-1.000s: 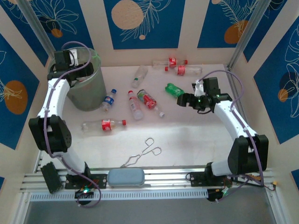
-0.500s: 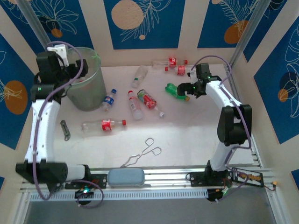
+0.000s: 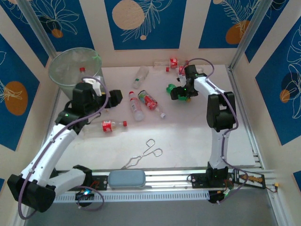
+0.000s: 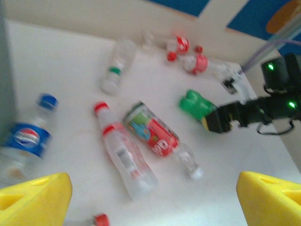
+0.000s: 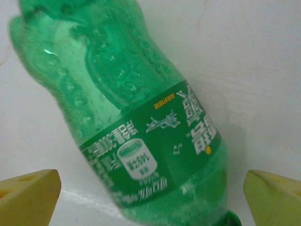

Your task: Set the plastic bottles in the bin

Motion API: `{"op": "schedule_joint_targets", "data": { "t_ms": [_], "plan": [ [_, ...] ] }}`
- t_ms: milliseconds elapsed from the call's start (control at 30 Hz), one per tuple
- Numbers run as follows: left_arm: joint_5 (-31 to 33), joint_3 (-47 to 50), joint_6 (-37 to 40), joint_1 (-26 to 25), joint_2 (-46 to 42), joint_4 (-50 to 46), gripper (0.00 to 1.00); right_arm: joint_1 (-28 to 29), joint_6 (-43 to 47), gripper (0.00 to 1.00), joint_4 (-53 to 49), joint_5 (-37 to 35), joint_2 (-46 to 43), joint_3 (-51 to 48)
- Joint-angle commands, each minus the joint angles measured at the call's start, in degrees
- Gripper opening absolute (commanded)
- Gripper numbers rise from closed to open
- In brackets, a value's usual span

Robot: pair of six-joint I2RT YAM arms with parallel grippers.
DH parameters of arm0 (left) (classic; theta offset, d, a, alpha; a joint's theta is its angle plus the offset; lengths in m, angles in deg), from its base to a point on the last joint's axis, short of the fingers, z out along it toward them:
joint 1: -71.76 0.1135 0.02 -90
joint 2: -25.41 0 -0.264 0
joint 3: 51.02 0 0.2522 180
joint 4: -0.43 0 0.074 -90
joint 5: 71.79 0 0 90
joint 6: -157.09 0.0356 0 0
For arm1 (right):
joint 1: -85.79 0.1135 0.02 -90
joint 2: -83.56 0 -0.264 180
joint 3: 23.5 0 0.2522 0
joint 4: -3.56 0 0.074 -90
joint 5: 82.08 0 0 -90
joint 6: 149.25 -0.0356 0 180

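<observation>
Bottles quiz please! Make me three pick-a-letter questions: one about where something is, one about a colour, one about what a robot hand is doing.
1. Where is the bin? A far left, B far right, C near middle.
2. What colour is the bottle at the right gripper? A red, B blue, C green.
3. The right gripper is: A shut on a cap, B open around the bottle, C shut on nothing.
Answers: 1 A, it stands in the far left corner; 2 C, its body and label are green; 3 B, its fingers sit apart, one either side of the bottle.
</observation>
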Motion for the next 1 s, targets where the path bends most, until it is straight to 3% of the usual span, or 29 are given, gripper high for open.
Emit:
{"op": "schedule_joint_targets", "data": {
  "t_ms": [0,167,233,500,733,967],
  "plan": [
    [-3.5,3.8,-8.2,-2.5,0.4,8.7,0.90,0.8,1.1,0.99,-1.4,-1.3,1.9,1.5],
    [-4.4,6.3,-10.3,-5.7,1.8,12.5,0.90,0.5,-0.6,0.89,-1.1,-0.9,2.7,1.0],
    [-5.0,7.1,-11.1,-5.8,1.7,14.0,0.91,0.3,-0.7,0.81,-0.6,-0.3,2.5,0.1],
    [-9.0,8.1,-16.0,-5.7,4.6,21.1,0.91,0.7,0.6,0.68,3.0,-1.8,-2.7,-5.1],
    [-11.1,7.2,-19.8,-5.8,8.3,26.6,0.90,0.0,-0.3,0.64,4.7,0.5,-10.2,-9.3],
    [-12.1,5.5,-22.3,-7.1,13.3,30.4,0.90,0.5,-2.7,0.64,8.9,6.5,-22.7,-19.9]
  ]
}}
